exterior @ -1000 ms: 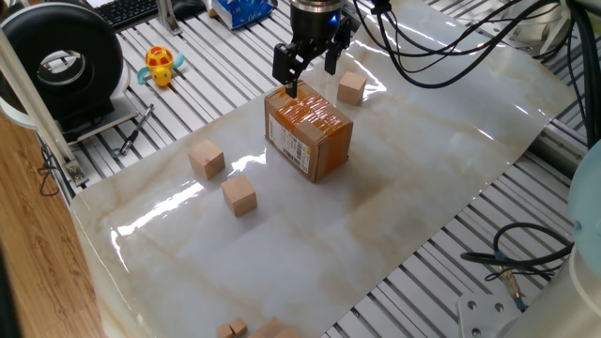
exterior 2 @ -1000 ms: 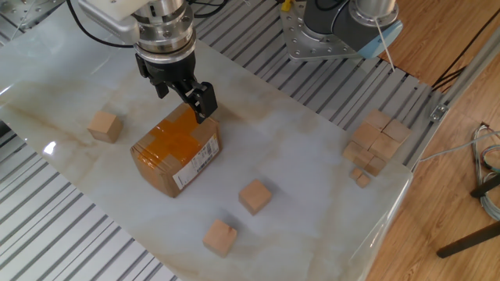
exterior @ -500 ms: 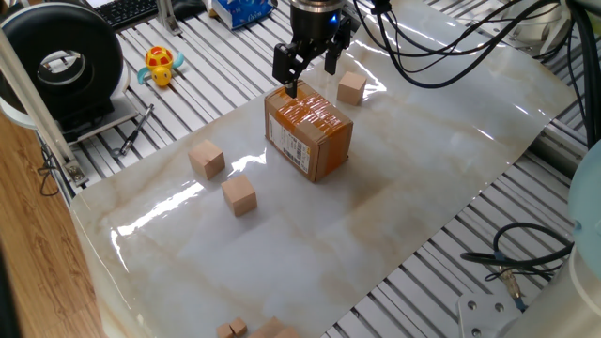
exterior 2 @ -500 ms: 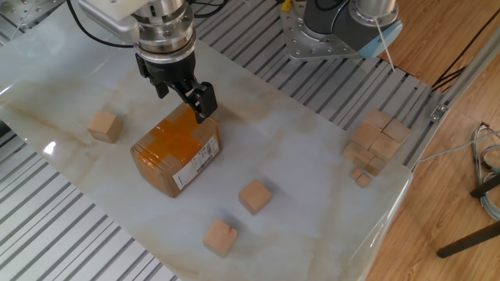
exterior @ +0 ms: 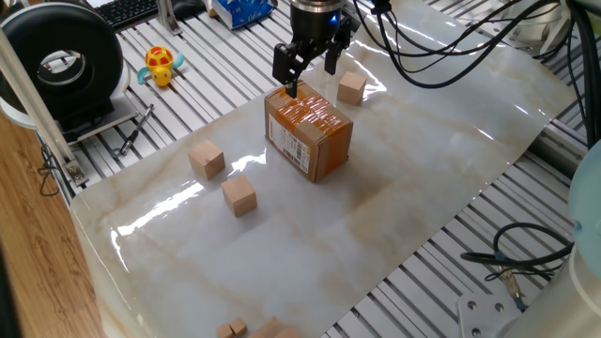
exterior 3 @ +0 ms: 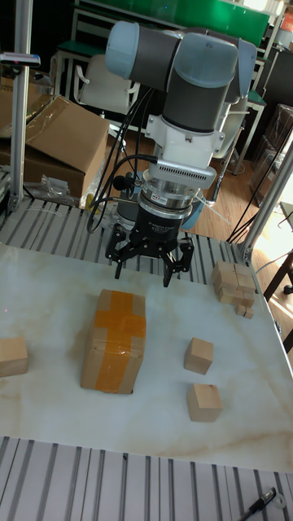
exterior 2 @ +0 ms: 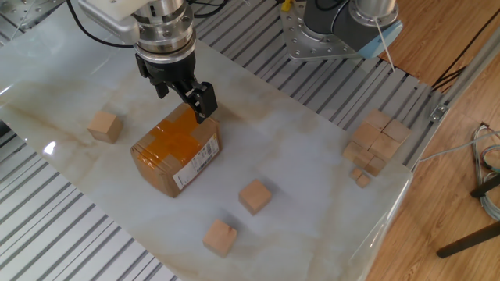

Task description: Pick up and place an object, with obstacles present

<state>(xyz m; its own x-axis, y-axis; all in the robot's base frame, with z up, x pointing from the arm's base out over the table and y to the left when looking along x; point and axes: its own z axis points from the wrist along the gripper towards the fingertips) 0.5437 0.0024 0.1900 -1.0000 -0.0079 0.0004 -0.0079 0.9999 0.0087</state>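
A brown cardboard box (exterior: pixel 310 131) (exterior 2: pixel 176 151) (exterior 3: pixel 114 339) with orange tape on top stands mid-sheet as the obstacle. My gripper (exterior: pixel 310 68) (exterior 2: pixel 183 94) (exterior 3: pixel 145 267) hangs open just above the box's far edge, holding nothing. Three light-tan wooden cubes lie loose on the sheet. One cube (exterior: pixel 352 87) (exterior 2: pixel 104 126) (exterior 3: pixel 11 356) sits alone on one side of the box. The other two cubes (exterior: pixel 207 159) (exterior: pixel 238 195) (exterior 2: pixel 255 196) (exterior 2: pixel 220 236) lie close together on the opposite side.
A pile of more wooden cubes (exterior 2: pixel 376 144) (exterior 3: pixel 234 286) sits at the sheet's corner. A yellow toy (exterior: pixel 161 66) and a black round device (exterior: pixel 66 61) lie off the sheet on the slatted table. Cables (exterior: pixel 451 47) trail behind the arm.
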